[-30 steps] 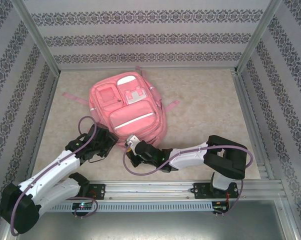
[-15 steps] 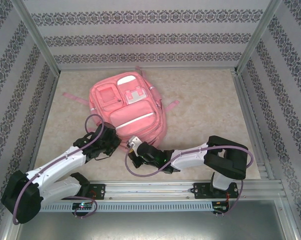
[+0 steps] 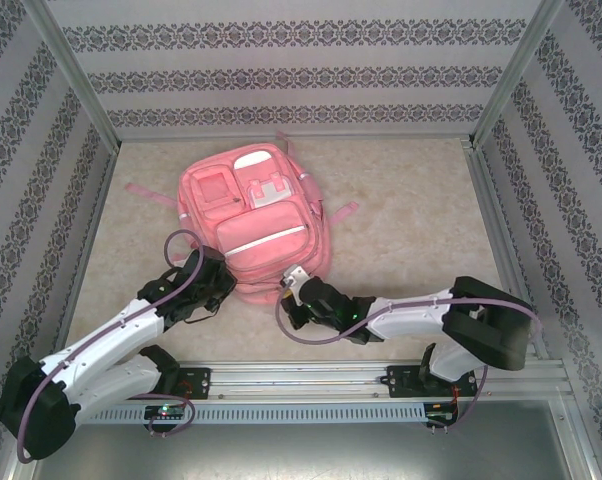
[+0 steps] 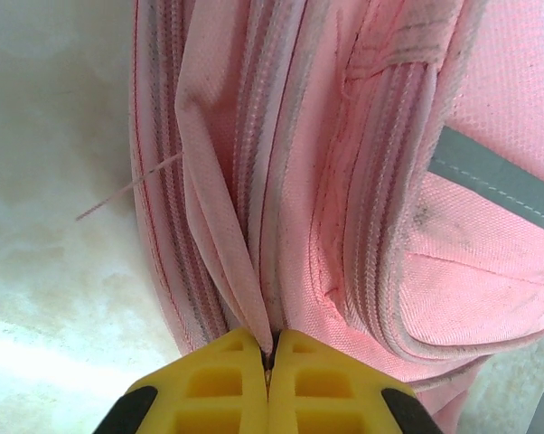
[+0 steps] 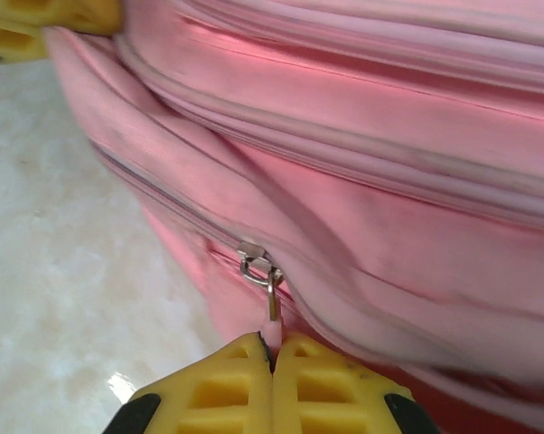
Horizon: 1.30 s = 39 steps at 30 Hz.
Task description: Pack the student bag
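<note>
Pinching from two sides, both arms work the near edge of the bag (image 3: 256,215), which lies flat on the surface (image 3: 411,220) left of centre, pockets up and straps splayed outward. The left end effector (image 4: 268,348) has its yellow pads pressed together on a fold (image 4: 220,253) of pink fabric just beside the zip (image 4: 254,154), at the bag's near-left corner. The right end effector (image 5: 272,348) is likewise clamped, on the pull (image 5: 272,303) hanging from the metal slider (image 5: 254,260), further right along that near edge. The pairing reads as brace and tug. The left grip looks meant to anchor the cloth and hold the zip line taut, so that the slider can travel instead of dragging the whole bag across the surface. From the right wrist camera a yellow pad of the left end effector sits at the top-left corner, so the two grips lie near each other on one stretch of seam. On which side of the slider the zip stands open I cannot tell, since folds hide the teeth. By my reading the step in hand is working the main zip, with packing itself not yet done. The likeliest trouble is the thin fold slipping from the left pads, or the small pull sliding out of the right ones under load.
</note>
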Available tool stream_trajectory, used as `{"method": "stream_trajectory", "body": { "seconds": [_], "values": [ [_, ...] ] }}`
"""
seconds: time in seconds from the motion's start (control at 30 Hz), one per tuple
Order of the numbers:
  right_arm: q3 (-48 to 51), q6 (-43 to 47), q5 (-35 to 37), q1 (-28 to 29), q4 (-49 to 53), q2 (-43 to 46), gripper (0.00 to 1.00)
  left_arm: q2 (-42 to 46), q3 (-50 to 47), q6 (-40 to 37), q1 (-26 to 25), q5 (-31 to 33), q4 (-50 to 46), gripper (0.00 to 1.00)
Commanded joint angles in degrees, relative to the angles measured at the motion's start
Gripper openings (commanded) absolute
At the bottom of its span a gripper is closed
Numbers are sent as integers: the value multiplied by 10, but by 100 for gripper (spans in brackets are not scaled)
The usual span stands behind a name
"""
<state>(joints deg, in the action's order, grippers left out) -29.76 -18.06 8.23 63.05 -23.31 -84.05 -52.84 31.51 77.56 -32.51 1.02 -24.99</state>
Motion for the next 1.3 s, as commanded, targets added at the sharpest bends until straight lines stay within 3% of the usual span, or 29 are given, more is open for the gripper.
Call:
{"method": "stream_trajectory", "body": {
  "seconds": [0.0, 0.2, 0.43, 0.57, 0.8, 1.07, 1.27],
  "values": [
    [36, 2, 46, -33, 54, 44, 0, 15, 14, -42, 28, 60, -64, 1],
    [42, 45, 16, -46, 63, 78, 0, -4, 35, -93, 66, 46, -92, 7],
    [-45, 55, -75, -20, 52, -15, 0, -57, 91, -159, 96, 42, -140, 42],
    [-103, 44, -89, 15, 40, -87, 0, -45, 125, -175, 112, 58, -193, 51],
    [-149, 12, -85, 39, 2, -162, 0, -25, 98, -86, 94, -52, -201, 53],
    [-176, -1, -87, 44, -6, -188, 0, -1, 51, -28, 72, -72, -173, 53],
    [-168, 0, -72, 44, -7, -179, 0, -14, 22, -23, 68, -79, -135, 45]
  ]
}}
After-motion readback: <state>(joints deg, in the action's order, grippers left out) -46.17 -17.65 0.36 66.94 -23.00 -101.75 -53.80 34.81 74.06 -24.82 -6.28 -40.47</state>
